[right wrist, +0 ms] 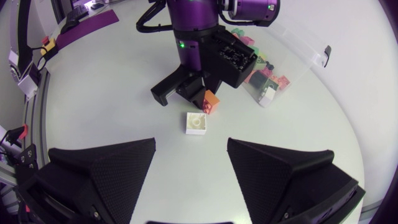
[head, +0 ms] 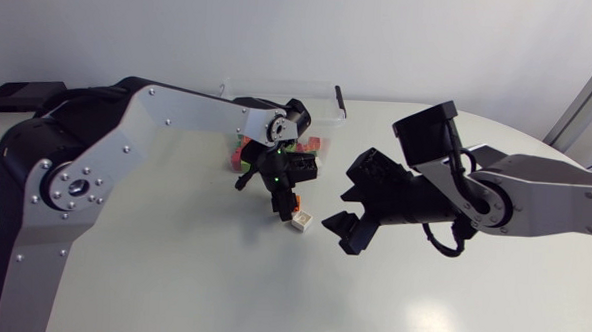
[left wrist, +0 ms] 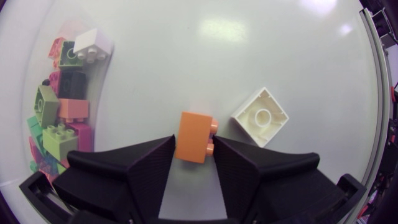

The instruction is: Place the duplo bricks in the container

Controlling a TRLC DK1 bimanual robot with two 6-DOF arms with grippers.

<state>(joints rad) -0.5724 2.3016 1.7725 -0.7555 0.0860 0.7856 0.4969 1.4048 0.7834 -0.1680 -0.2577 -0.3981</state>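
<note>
An orange brick [left wrist: 194, 137] stands on the white table with my left gripper [left wrist: 194, 148] shut on it, one finger pressed to each side. Overhead, that left gripper [head: 283, 199] points down just in front of the clear container [head: 279, 87]. A white brick [left wrist: 260, 116] lies studs-down right beside the orange one, and also shows as the white brick [head: 301, 222] from above. Several coloured bricks [left wrist: 62, 118] lie in the container [left wrist: 28, 81]. My right gripper [head: 344, 214] hovers open a little to the right of the white brick [right wrist: 196, 122], nothing between its fingers [right wrist: 106, 168].
The container [right wrist: 298, 62] lies behind the left gripper [right wrist: 196, 87], its lid clip on the right. A dark box [head: 19, 96] sits at the table's far left. The table's curved edge runs at the right.
</note>
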